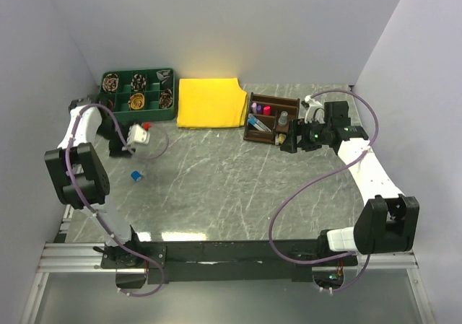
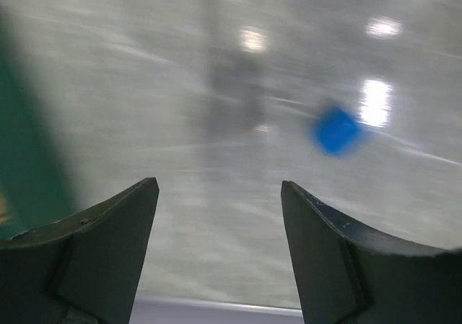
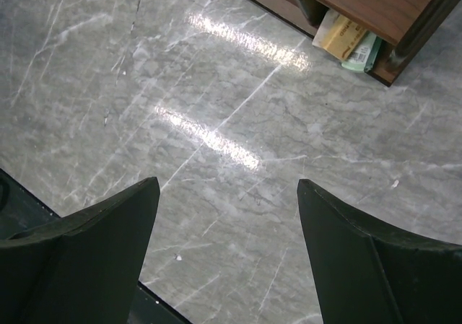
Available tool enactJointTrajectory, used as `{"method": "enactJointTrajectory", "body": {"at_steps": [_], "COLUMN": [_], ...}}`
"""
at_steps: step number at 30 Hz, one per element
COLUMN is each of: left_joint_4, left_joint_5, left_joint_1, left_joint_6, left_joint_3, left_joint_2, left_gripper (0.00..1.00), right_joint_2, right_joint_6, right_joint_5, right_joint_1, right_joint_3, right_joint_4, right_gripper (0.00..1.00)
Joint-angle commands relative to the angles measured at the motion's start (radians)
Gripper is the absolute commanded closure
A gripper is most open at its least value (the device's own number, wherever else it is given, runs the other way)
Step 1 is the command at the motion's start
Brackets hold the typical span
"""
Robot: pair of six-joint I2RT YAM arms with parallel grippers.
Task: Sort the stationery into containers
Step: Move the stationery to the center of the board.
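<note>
Grey marble tabletop (image 1: 238, 183) under left fingers (image 2: 108, 259), spread and empty; right fingers (image 3: 94, 255) likewise wide apart, empty.

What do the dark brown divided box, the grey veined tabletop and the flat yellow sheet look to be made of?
Dark brown divided box: wood, matte, visible grain.
Grey veined tabletop: marble-look, polished, since lights glare off it; real stone or laminate unclear.
Flat yellow sheet: probably cloth, matte, uneven edges.

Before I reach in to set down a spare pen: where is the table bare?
Widest bare patch: mid-table, between the blue piece and the wooden organiser, in front of the yellow cloth. Crowded: the back-left corner by the green tray, and beside the organiser, where the right tool hovers.
</note>
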Motion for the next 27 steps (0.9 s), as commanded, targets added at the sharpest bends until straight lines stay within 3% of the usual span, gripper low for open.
{"method": "enactJointTrajectory", "body": {"at_steps": [1, 2, 5, 14, 27], "left_joint_4": [-0.162, -0.130, 0.017, 0.160, 0.217], "left_joint_5": [-0.125, -0.120, -0.033, 0.076, 0.112], "left_joint_1": [0.091, 0.116, 0.157, 0.130, 0.039], "left_joint_6": [0.595, 0.695, 0.703, 0.708, 0.707], "left_joint_3": [-0.132, -0.159, -0.269, -0.404, -0.355], "left_joint_2": [-0.065, -0.073, -0.111, -0.096, -0.007], "left_gripper": [0.25, 0.24, 0.23, 0.22, 0.23], "right_joint_2": [0.008, 0.008, 0.000, -0.014, 0.006], "right_joint_6": [0.007, 0.007, 0.011, 0.010, 0.007], "right_joint_5": [-0.035, -0.033, -0.033, -0.018, -0.004], "right_joint_1": [0.008, 0.005, 0.007, 0.007, 0.007], "right_joint_3": [-0.012, -0.014, -0.029, -0.041, -0.030], "right_joint_4": [0.066, 0.066, 0.068, 0.053, 0.054], "right_gripper": [0.15, 0.15, 0.15, 0.15, 0.15]}}
